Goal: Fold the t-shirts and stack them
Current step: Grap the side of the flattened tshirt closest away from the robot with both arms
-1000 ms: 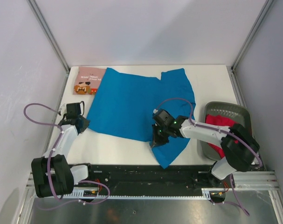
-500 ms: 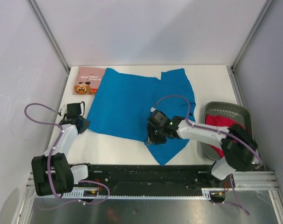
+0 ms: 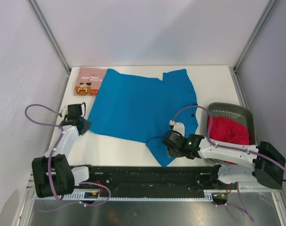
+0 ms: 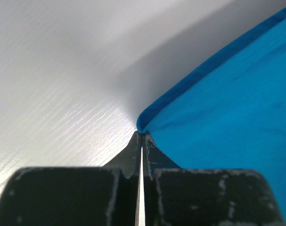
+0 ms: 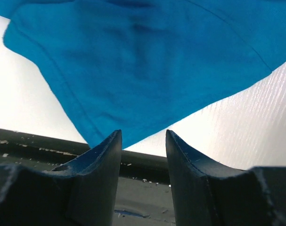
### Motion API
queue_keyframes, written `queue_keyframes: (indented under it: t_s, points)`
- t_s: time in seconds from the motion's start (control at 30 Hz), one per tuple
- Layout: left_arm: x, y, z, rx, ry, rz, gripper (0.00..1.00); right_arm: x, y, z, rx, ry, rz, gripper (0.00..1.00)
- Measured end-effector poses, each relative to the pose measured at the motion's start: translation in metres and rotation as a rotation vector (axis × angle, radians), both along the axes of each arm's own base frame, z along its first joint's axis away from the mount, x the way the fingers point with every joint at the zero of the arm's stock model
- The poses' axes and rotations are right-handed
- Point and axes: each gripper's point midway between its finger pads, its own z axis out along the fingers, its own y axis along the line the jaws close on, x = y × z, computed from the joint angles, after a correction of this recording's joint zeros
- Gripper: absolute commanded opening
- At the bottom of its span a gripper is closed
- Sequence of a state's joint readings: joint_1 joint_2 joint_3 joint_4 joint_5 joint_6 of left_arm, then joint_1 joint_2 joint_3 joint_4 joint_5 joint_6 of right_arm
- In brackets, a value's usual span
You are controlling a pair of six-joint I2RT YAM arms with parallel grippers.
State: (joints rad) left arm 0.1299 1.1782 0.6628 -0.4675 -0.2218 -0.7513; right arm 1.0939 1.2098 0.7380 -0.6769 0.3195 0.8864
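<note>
While the left pincer [image 4: 141, 135] pinches its corner, the blue t-shirt [image 3: 133, 106] lies flat, lengthwise left to right, the right pincer [image 3: 167, 140] apart.

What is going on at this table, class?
A blue t-shirt lies spread on the table. The left pincer is shut on its near-left corner; the right pincer stands open by the near sleeve. A pink t-shirt lies folded at the back, and a red t-shirt sits in the basket.

bright blue t-shirt [image 3: 133, 106], red t-shirt [image 3: 227, 129], cartoon-printed pink t-shirt [image 3: 88, 81], grey basket [image 3: 230, 108]
</note>
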Motion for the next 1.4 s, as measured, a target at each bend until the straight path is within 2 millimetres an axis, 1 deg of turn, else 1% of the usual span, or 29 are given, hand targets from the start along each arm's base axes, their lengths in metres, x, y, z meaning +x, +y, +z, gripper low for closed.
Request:
queue_keyframes:
  t_s: [0.07, 0.23, 0.43, 0.53, 0.63, 0.73, 0.77, 0.83, 0.9, 1.0, 1.07, 1.23, 1.4]
  points:
    - [0.0, 0.0, 0.0, 0.0, 0.001, 0.0, 0.0, -0.001, -0.002, -0.005, -0.027, -0.007, 0.003, 0.47]
    - [-0.001, 0.0, -0.003, -0.001, 0.014, -0.002, 0.0, 0.002, 0.002, -0.014, -0.064, -0.036, 0.011, 0.47]
    - [-0.001, 0.0, -0.005, -0.001, 0.019, -0.003, 0.0, -0.002, 0.01, -0.03, -0.102, -0.033, 0.045, 0.47]
    - [-0.001, 0.0, -0.007, -0.002, 0.027, -0.003, 0.0, -0.004, 0.009, -0.039, -0.123, -0.023, 0.053, 0.46]
    - [-0.002, 0.0, -0.008, -0.001, 0.031, -0.002, 0.0, -0.006, 0.006, -0.047, -0.14, -0.014, 0.052, 0.4]
    - [-0.002, 0.0, -0.008, 0.001, 0.033, -0.001, 0.0, -0.007, 0.009, -0.047, -0.124, -0.013, 0.05, 0.2]
    - [-0.002, 0.001, -0.008, 0.001, 0.034, -0.001, 0.0, -0.007, 0.01, -0.047, -0.117, -0.015, 0.049, 0.14]
    - [-0.002, 0.001, -0.008, 0.001, 0.034, 0.0, 0.0, -0.008, 0.008, -0.047, -0.108, -0.014, 0.043, 0.04]
    - [-0.002, 0.001, -0.008, 0.003, 0.034, 0.001, 0.0, -0.011, 0.005, -0.046, -0.102, -0.009, 0.042, 0.01]
    - [-0.002, 0.001, -0.008, 0.005, 0.034, 0.002, 0.0, -0.016, -0.003, -0.044, -0.101, 0.002, 0.036, 0.0]
    - [-0.002, 0.002, -0.008, 0.007, 0.035, 0.004, 0.0, -0.019, -0.008, -0.038, -0.095, 0.003, 0.032, 0.0]
    - [-0.005, 0.003, -0.008, 0.013, 0.044, 0.009, 0.0, -0.024, -0.016, -0.016, -0.034, -0.002, 0.012, 0.0]
    - [-0.011, 0.006, -0.002, 0.033, 0.029, 0.023, 0.0, -0.036, -0.026, 0.002, 0.018, 0.008, -0.002, 0.0]
